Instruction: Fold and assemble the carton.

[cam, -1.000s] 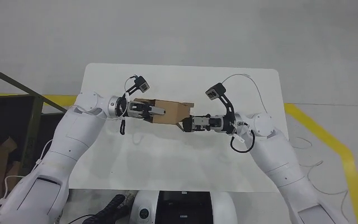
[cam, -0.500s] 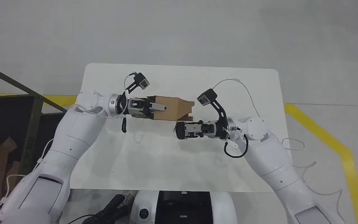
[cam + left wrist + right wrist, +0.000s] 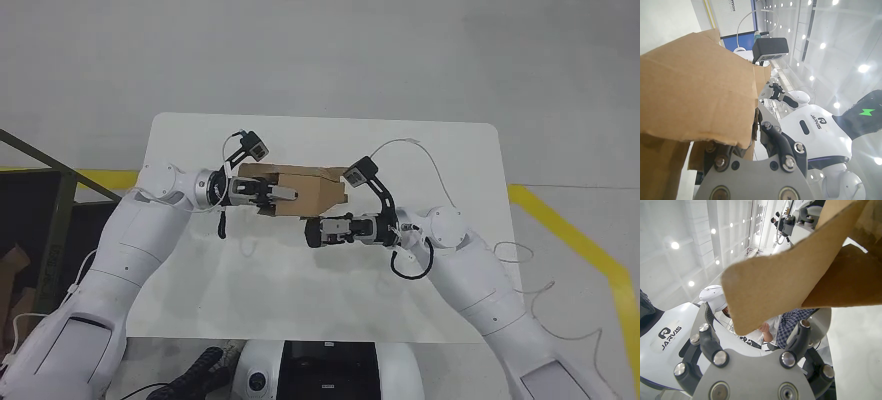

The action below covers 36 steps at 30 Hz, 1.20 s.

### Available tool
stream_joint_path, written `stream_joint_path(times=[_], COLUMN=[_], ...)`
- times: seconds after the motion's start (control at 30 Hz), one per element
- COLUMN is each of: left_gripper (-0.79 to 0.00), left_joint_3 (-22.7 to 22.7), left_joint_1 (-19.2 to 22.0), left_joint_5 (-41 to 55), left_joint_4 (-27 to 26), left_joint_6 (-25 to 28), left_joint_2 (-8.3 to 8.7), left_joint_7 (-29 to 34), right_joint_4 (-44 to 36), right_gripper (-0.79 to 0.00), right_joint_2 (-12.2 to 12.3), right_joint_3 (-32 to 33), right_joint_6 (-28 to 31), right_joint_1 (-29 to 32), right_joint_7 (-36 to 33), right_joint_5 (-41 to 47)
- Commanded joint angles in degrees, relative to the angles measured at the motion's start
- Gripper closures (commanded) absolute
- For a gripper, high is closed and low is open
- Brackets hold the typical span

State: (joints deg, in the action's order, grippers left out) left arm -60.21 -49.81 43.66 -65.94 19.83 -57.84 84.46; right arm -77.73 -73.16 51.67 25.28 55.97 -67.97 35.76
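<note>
- carton (image 3: 312, 193): brown cardboard, partly folded, over the middle of the white table (image 3: 450, 160), between the two arms; can't tell if it touches the tabletop.
- left gripper (image 3: 272, 191): at the carton's end on the robot's left, clenched on that end's wall. In the left wrist view the cardboard edge runs down between the fingers; one finger (image 3: 779, 135) shows just beside it, the other is hidden behind a flap.
- right gripper (image 3: 313, 233): just beside the carton's near side, towards the robot's body, jaws spread wide and gripping nothing.
- right wrist view: a loose carton flap (image 3: 772, 285) hangs over the gap, its rounded tip between the two fingers (image 3: 705, 321), touching neither.
</note>
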Motion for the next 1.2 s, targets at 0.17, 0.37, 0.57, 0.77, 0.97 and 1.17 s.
stream_joint_path(times=[0.17,0.37,0.57,0.77,0.97,1.17], left_gripper=[0.0,0.0,0.0,0.0,0.0,0.0], left_joint_3=[-0.3,-0.3,-0.1,-0.3,-0.3,-0.1], left_joint_1=[-0.1,0.1,0.0,-0.3,-0.5,-0.6], left_joint_5=[-0.3,-0.8,-1.5,-1.5,-1.3,-1.3], left_joint_4=[0.6,0.9,0.6,-0.1,-0.9,-1.0], left_joint_6=[-0.4,-1.0,-1.9,-2.5,-3.0,-3.3], left_joint_2=[-0.12,-0.23,-0.31,-0.29,-0.36,-0.5], left_joint_7=[0.4,1.0,1.9,2.5,3.0,3.3], right_joint_4=[-0.3,-3.3,-5.3,-6.0,-4.0,-1.4], right_gripper=[-0.785,-0.785,-0.785,-0.785,-0.785,-0.785], right_joint_2=[0.2,1.6,2.8,3.0,2.5,1.7], right_joint_3=[0.7,4.9,9.0,9.4,7.5,5.4], right_joint_6=[0.0,-0.5,-1.0,-1.1,0.1,1.1], right_joint_1=[0.4,3.5,5.9,5.8,3.9,1.7], right_joint_7=[-1.0,-1.9,-1.2,-1.1,-1.6,-2.2], right_joint_5=[-1.0,-2.4,-3.8,-4.5,-2.7,-1.0])
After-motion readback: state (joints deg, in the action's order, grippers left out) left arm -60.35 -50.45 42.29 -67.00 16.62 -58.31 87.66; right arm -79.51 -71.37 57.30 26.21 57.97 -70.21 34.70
